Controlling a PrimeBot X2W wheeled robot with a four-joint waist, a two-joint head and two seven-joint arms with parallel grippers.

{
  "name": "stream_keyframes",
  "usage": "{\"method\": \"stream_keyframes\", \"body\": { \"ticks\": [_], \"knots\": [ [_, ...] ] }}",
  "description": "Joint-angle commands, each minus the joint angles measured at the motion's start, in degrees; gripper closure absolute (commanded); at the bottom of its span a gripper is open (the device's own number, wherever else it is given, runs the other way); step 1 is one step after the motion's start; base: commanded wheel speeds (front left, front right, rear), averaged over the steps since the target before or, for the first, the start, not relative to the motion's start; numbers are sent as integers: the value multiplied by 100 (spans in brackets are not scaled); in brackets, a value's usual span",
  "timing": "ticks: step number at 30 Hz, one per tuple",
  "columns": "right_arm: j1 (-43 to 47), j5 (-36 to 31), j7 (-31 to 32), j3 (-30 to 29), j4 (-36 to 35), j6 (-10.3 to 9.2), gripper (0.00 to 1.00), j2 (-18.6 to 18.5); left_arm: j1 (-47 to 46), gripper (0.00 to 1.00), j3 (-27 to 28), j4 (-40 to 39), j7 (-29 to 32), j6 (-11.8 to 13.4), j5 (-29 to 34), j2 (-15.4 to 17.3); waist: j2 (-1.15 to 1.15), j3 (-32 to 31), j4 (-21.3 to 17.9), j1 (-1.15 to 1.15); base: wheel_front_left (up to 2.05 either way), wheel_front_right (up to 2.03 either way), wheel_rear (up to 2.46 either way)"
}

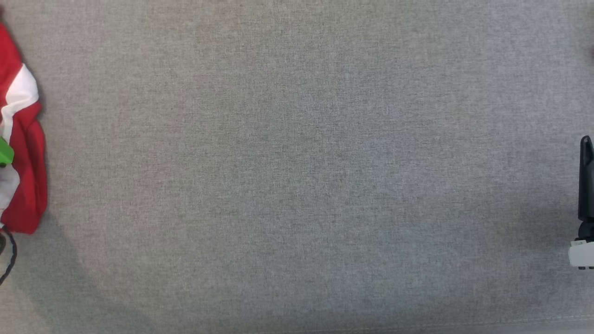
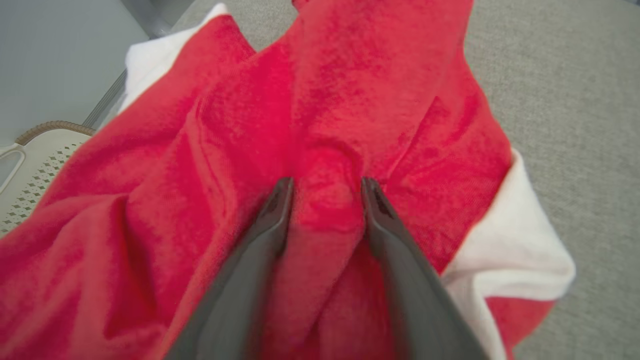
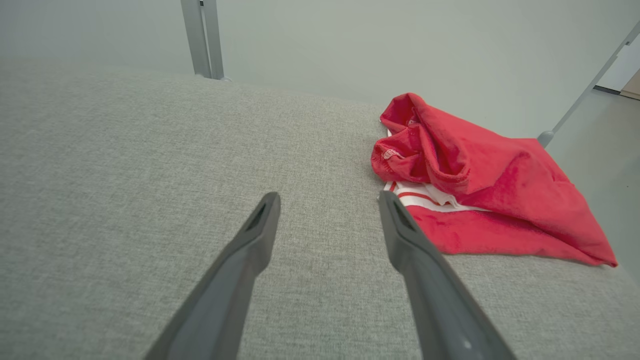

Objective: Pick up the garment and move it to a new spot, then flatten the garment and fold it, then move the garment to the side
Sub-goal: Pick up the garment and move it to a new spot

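The garment (image 1: 28, 185) is red with white panels and lies crumpled at the far left edge of the grey cloth surface (image 1: 297, 167). In the left wrist view my left gripper (image 2: 325, 187) presses down into the red garment (image 2: 350, 90). Its fingers stand partly apart, with a raised ridge of fabric between them that touches both. In the right wrist view my right gripper (image 3: 327, 200) hovers open and empty over bare grey cloth, and another garment (image 3: 490, 200) is heaped beyond its right finger. One dark finger (image 1: 586, 176) of the right gripper shows at the head view's right edge.
A white perforated basket (image 2: 35, 165) sits below the surface's edge, beside the garment. Grey metal frame posts (image 3: 202, 40) rise behind the surface's far edge. A green part (image 1: 4, 153) and a black cable (image 1: 9, 255) lie at the left edge.
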Motion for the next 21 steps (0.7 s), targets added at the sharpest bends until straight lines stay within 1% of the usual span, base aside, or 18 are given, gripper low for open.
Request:
{"method": "stream_keyframes", "body": {
  "ticks": [1,8,15,17,21],
  "knots": [
    [-47,-38,12,11,32,-10,0,25,4,100,-57,73,-38,6,-39,44,0,-74,-13,0,0,0,0],
    [-109,4,-30,180,220,-10,0,115,-52,100,-282,123,-499,6,-73,222,0,-386,-20,0,0,0,0],
    [-201,32,-100,384,546,-10,0,260,-226,100,-481,61,-1316,6,139,394,0,-842,-80,0,0,0,0],
    [-204,37,-125,442,630,-10,0,311,-305,100,-564,-1,-1520,6,242,395,0,-988,-105,0,0,0,0],
    [-218,73,-152,531,818,-10,0,408,-514,100,-812,-272,-1734,6,404,371,0,-1261,-182,0,0,0,0]
  ]
}}
